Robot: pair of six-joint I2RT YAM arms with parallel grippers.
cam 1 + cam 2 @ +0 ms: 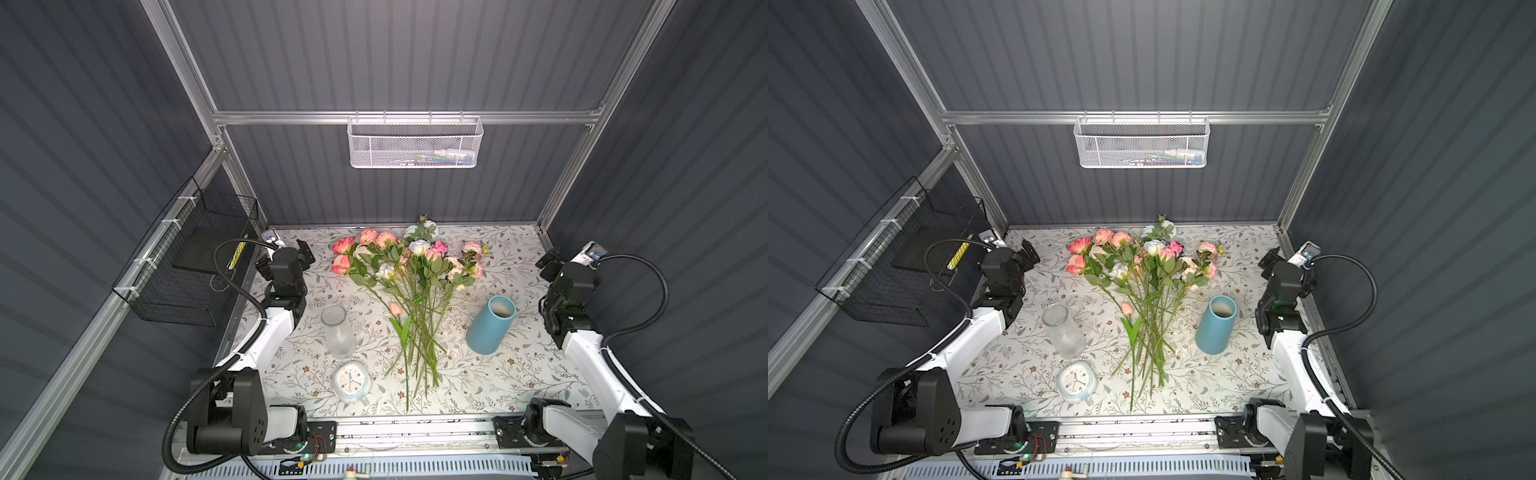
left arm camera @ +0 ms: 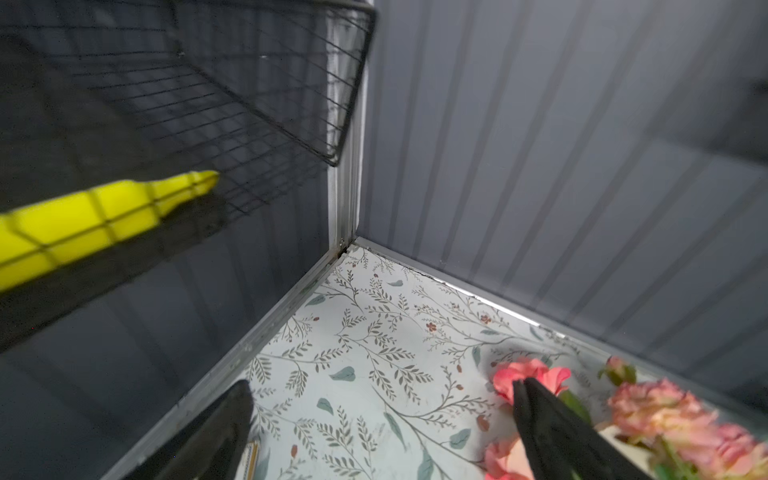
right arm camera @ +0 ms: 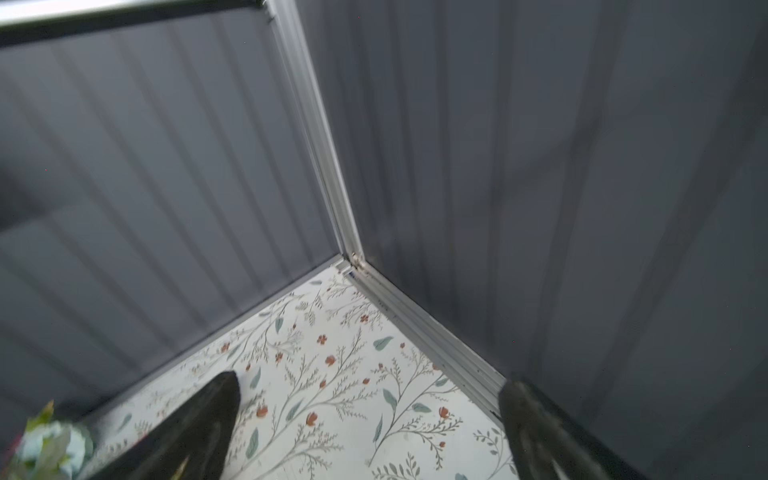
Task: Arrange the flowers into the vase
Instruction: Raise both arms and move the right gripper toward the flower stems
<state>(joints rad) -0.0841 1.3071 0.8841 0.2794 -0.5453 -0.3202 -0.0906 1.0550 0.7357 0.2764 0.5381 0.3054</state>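
Now, counts first. Flowers [image 1: 415,282]: one loose bunch lying flat mid-table, heads toward the back wall, cut ends fanned toward the front edge. Too many heads overlap for an exact count. Coral ones cluster on the left, white and pale blue sit in the middle and at the back, and pink and cream are on the right. One small pink bud [image 1: 396,308] sits lower among the stems. All stems lie on the tablecloth [image 1: 519,365], outside both vases.

Vases: two, both standing. The glass vase [image 1: 338,332] is left of the stems and the blue vase [image 1: 490,326] is right of them, so the bunch lies between.

Clocks: one, a pale blue clock [image 1: 350,381] lying face up near the front, just left of the stem ends.

Baskets: two. A white mesh basket [image 1: 415,143] hangs on the back rail and a black wire basket [image 1: 187,266] hangs on the left wall. One yellow marker [image 2: 104,216] lies in the black one.

My hands: two, both empty. My left hand [image 2: 382,388] is spread wide at the far left corner of the table. It is near the coral heads, and both top views show it apart from them. My right hand [image 3: 372,382] is also spread wide, at the far right corner, well apart from the blue vase.
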